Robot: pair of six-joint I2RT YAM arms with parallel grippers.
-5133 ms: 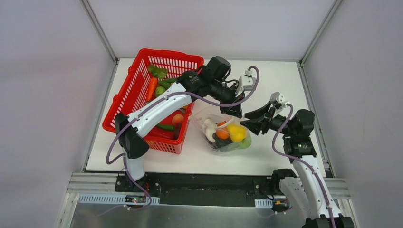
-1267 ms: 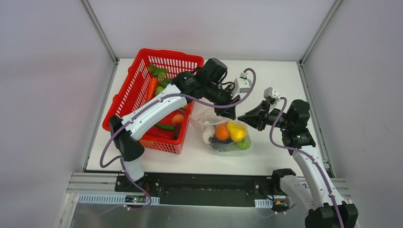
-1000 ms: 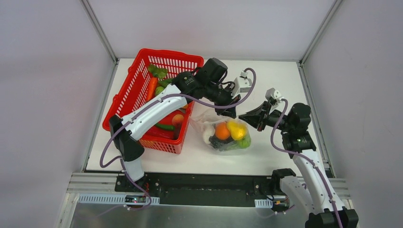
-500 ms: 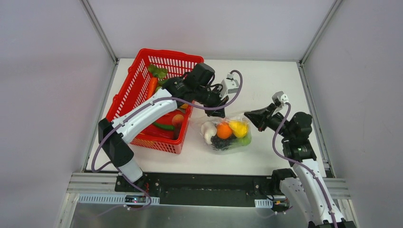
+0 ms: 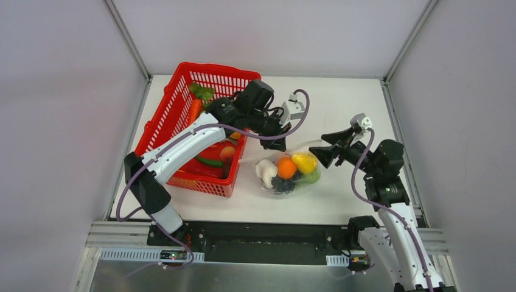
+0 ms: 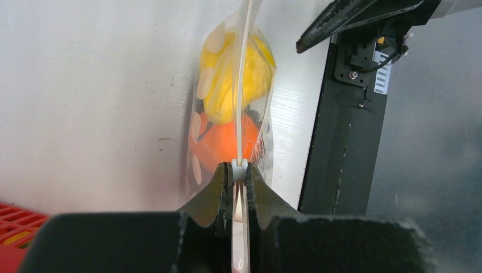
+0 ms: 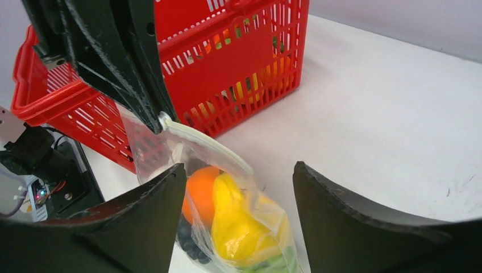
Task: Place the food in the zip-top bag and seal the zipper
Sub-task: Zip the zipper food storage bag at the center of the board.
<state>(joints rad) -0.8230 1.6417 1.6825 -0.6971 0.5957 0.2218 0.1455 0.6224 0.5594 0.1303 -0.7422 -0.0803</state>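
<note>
The clear dotted zip-top bag lies on the table right of the basket. It holds white garlic, an orange ball, a yellow pear, dark grapes and a green piece. My left gripper is shut on the zipper at the bag's mouth, its tips pinching the white strip. My right gripper is open at the bag's right end. In the right wrist view its fingers straddle the bag without touching it. The zipper runs from the left gripper's tip.
A red mesh basket with more toy vegetables stands at the left, close behind the left arm; it also shows in the right wrist view. The table's near edge and black rail lie in front of the bag.
My left gripper has slid left along the bag's mouth while staying shut on the strip. The right gripper has drawn back slightly and stands open. The bag is still in about the same place.
</note>
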